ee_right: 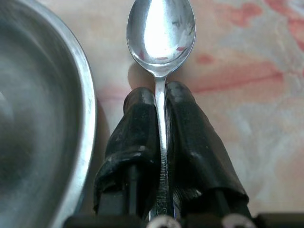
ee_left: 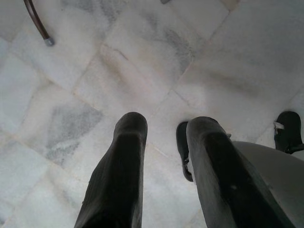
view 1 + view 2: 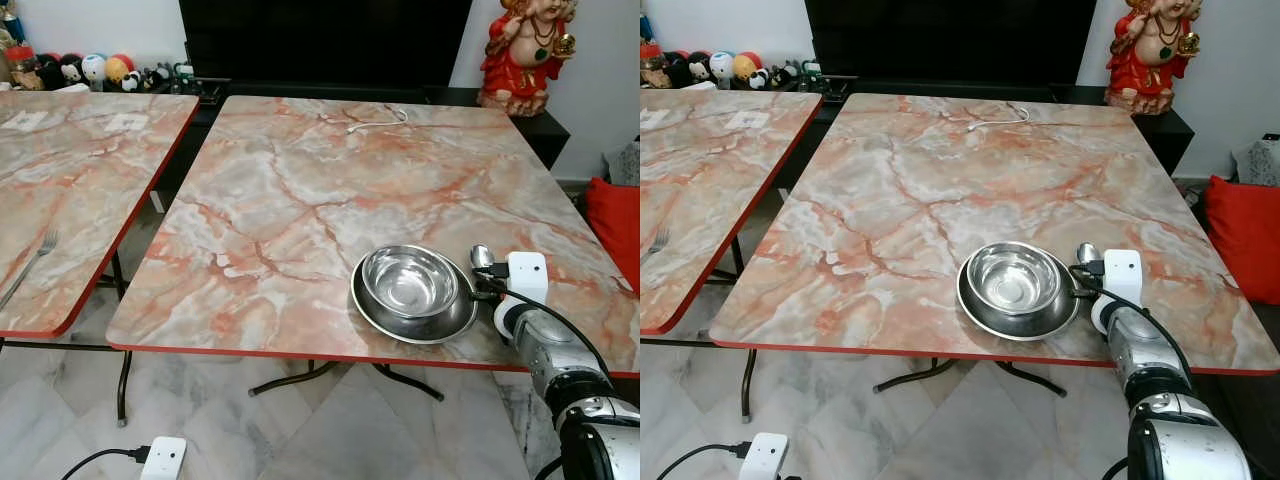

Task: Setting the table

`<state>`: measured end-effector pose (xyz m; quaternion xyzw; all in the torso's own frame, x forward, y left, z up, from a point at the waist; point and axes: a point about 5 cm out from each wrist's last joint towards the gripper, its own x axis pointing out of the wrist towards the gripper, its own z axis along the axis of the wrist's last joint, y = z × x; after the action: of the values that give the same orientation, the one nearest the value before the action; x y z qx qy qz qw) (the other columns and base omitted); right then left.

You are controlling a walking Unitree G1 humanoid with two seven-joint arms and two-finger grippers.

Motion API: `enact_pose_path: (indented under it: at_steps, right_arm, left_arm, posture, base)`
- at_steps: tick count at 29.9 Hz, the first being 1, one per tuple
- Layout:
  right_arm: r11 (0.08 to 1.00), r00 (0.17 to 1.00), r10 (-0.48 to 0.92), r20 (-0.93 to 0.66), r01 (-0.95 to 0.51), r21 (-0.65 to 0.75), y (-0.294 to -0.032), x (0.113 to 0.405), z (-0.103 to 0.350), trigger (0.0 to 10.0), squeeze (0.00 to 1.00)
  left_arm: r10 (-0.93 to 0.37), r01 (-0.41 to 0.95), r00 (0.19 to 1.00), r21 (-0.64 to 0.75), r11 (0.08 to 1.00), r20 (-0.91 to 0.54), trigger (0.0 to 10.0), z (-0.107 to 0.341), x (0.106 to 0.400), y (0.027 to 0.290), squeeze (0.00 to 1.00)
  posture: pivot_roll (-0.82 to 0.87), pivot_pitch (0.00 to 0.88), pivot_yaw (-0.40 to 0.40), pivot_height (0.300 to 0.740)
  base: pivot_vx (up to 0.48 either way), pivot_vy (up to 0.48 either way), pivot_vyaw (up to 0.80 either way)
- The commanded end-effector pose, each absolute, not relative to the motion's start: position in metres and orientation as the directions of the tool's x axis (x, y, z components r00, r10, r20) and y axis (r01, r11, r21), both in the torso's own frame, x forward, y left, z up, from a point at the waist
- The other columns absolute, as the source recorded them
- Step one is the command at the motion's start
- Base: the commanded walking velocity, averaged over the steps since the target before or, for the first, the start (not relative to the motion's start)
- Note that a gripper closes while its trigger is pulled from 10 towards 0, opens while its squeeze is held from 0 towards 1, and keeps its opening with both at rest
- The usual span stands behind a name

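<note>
On the far left, a second marble-patterned bench with a red edge (image 3: 70, 190) carries a silver metal fork (image 3: 30, 265) near its front edge, well apart from the place setting; judging by the task, that fork is one piece that may yet have to be brought over. The left tool (image 2: 164, 156) hangs idle over the pale marble floor tiles (image 2: 95, 71), its two black fingers parted with nothing between them.

On the main marble-patterned bench with a red edge (image 3: 300, 200), a round shallow steel plate (image 3: 420, 325) sits near the front right edge with a round steel bowl (image 3: 410, 280) resting inside it, so the core of one setting looks done. Just beside the plate's right rim, the right tool (image 1: 160, 118) is closed tight on the handle of a shiny steel spoon (image 1: 160, 33), whose bowl points away from the robot and lies low over the benchtop; whether it touches I cannot tell. Placing the spoon appears to be the step in hand, with release not yet made.

At the bench's far edge lies a white cable (image 3: 375, 122). Behind stand a black low cabinet (image 3: 330, 40), a row of small toy figures (image 3: 90, 70) at left, a red and gold statue (image 3: 525, 50) at right, and a red cushion (image 3: 615, 225) at the far right.
</note>
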<state>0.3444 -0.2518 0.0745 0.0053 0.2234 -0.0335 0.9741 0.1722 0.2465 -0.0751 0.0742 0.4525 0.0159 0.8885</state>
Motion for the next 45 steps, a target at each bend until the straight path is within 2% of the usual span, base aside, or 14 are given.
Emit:
enact_pose_path:
  at_steps: [1, 27, 29, 39, 40, 42, 45]
  right_arm:
    - [0.997, 0.903, -0.069, -0.425, 0.072, -0.01, -0.252, 0.348, 0.078, 10.0, 0.0]
    - [0.995, 0.899, -0.092, -0.428, 0.1, -0.005, -0.252, 0.347, 0.076, 10.0, 0.0]
    - [0.995, 0.898, -0.095, -0.429, 0.101, -0.007, -0.253, 0.346, 0.076, 10.0, 0.03]
    - [0.994, 0.897, -0.096, -0.431, 0.105, -0.002, -0.252, 0.345, 0.073, 10.0, 0.04]
    - [0.994, 0.897, -0.096, -0.431, 0.105, -0.002, -0.252, 0.345, 0.073, 10.0, 0.04]
    - [0.994, 0.897, -0.096, -0.43, 0.106, -0.002, -0.252, 0.345, 0.073, 10.0, 0.15]
    - [0.994, 0.898, -0.097, -0.429, 0.107, 0.0, -0.252, 0.345, 0.073, 10.0, 0.15]
  left_arm:
    - [0.096, 0.038, 0.567, 0.142, 0.989, -0.818, 10.0, -0.078, 0.166, 0.247, 0.0]
    - [0.108, 0.037, 0.566, 0.155, 0.987, -0.818, 10.0, -0.077, 0.161, 0.257, 0.0]
    - [0.108, 0.037, 0.565, 0.156, 0.987, -0.818, 10.0, -0.077, 0.16, 0.257, 0.0]
    - [0.11, 0.037, 0.559, 0.157, 0.987, -0.822, 10.0, -0.078, 0.158, 0.257, 0.0]
    - [0.111, 0.036, 0.557, 0.158, 0.987, -0.823, 10.0, -0.079, 0.157, 0.257, 0.0]
    - [0.112, 0.036, 0.556, 0.159, 0.987, -0.823, 10.0, -0.079, 0.157, 0.257, 0.0]
    - [0.113, 0.036, 0.555, 0.16, 0.986, -0.824, 10.0, -0.079, 0.156, 0.258, 0.0]
  posture:
    - [0.11, 0.013, -0.027, 0.74]
    - [0.13, 0.033, -0.017, 0.74]
    - [0.13, 0.033, -0.017, 0.74]
    - [0.13, 0.035, -0.016, 0.74]
    - [0.13, 0.035, -0.016, 0.74]
    - [0.13, 0.035, -0.016, 0.74]
    - [0.13, 0.035, -0.016, 0.74]
  base:
    - [0.0, 0.0, 0.0]
    - [0.0, 0.0, 0.0]
    - [0.0, 0.0, 0.0]
    - [0.0, 0.0, 0.0]
    - [0.0, 0.0, 0.0]
    - [0.0, 0.0, 0.0]
    - [0.0, 0.0, 0.0]
